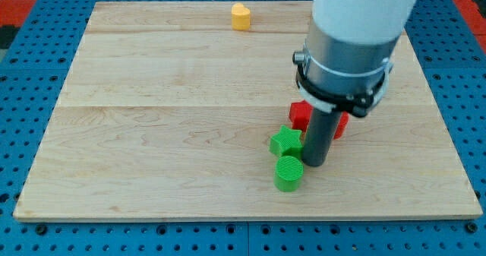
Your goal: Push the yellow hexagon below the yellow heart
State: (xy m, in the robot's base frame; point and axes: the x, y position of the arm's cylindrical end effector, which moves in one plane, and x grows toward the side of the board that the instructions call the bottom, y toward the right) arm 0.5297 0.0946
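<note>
A yellow heart (pixel 241 17) sits near the view's top edge of the wooden board (pixel 152 134), left of centre. No yellow hexagon shows; the arm's wide body (pixel 353 36) hides part of the board at the upper right. My tip (pixel 315 164) rests on the board in the lower middle, just right of a green star (pixel 285 141) and just up and right of a green cylinder (pixel 288 172). It is close to both; contact cannot be told.
A red block (pixel 301 115) lies just above the green star, partly behind the rod. Another red piece (pixel 341 125) shows to the rod's right. A blue pegboard (pixel 30 74) surrounds the board.
</note>
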